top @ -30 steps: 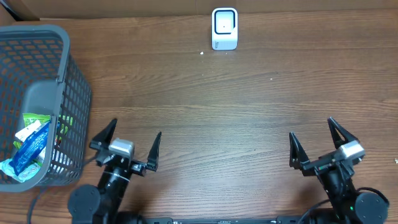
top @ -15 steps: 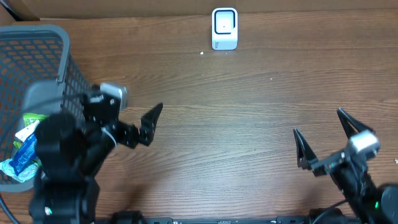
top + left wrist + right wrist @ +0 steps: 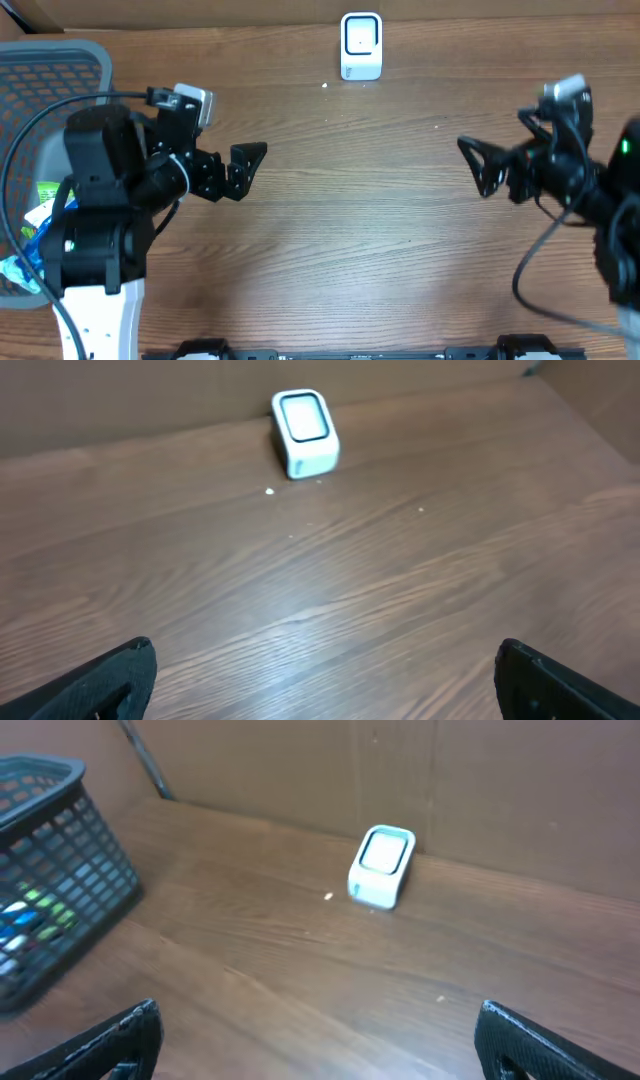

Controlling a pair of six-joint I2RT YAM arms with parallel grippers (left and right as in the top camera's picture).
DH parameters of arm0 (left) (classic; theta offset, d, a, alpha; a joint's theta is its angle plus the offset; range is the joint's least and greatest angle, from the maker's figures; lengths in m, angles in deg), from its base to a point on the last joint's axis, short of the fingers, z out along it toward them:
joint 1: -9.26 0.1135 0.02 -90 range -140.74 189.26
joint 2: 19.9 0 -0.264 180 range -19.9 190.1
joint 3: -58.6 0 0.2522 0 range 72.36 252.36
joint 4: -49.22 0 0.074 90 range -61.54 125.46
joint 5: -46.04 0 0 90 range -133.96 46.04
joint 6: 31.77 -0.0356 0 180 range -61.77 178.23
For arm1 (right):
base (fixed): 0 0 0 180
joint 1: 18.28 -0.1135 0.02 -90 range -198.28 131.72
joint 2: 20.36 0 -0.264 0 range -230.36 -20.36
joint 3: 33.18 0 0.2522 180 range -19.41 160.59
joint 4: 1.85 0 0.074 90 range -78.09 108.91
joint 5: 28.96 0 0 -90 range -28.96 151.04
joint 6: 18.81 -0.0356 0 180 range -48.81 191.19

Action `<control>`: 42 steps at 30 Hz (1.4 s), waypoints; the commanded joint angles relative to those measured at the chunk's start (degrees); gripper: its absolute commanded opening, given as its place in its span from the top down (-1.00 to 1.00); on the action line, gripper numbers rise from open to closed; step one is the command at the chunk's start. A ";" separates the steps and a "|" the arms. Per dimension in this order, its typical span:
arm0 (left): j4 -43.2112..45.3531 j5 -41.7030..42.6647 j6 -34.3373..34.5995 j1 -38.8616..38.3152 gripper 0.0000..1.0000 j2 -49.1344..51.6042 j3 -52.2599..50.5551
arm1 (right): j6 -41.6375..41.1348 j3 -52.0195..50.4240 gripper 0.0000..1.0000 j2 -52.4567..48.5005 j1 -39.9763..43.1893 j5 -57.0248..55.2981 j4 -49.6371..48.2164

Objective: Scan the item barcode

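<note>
At the far left stood a grey mesh basket [image 3: 95, 55], and in it lay the things to be scanned: a green packet [image 3: 47, 189] and a blue packet [image 3: 18, 270], both partly hidden under the left arm [image 3: 100, 210]. Neither was held or touched by a finger. The left gripper [image 3: 241, 172] hung over the wooden table [image 3: 350, 230] just right of the basket, pointing toward the middle, its fingers spread wide with nothing between them; its wrist camera showed only bare wood between the two black tips.

At the far edge of the table, about midway across, the small white scanner [image 3: 361, 45] stood upright with its window facing the arms. A tiny white speck [image 3: 325, 86] lay on the wood near it, to its left.

On the right, the right gripper [image 3: 478, 168] hung above the table, pointing back toward the centre, its fingers likewise wide apart and empty. Its camera looked across at the scanner and the basket beyond.
</note>
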 commanded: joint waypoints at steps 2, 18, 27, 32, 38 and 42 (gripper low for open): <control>1.36 6.86 -0.46 -0.37 -0.99 2.05 1.31 | -4.68 5.35 -1.00 -3.87 -0.26 7.87 1.86; -8.07 -36.44 19.02 8.24 -0.94 2.71 16.31 | -7.91 5.33 -1.00 -7.63 -0.26 8.70 5.64; -16.63 -47.91 27.47 25.29 -1.00 4.96 18.29 | -7.93 5.33 -1.00 -10.32 -0.26 8.92 6.54; -14.93 -42.93 26.23 34.80 -1.00 8.92 18.29 | -7.93 5.33 -1.00 -11.04 -0.26 8.94 6.56; -14.73 -39.28 21.16 37.90 -1.00 14.78 18.27 | -8.15 5.33 -1.00 -11.04 -0.26 8.92 7.39; -14.95 -39.26 19.02 37.90 -1.00 19.50 18.27 | -8.17 5.33 -1.00 -11.04 -0.26 8.92 7.56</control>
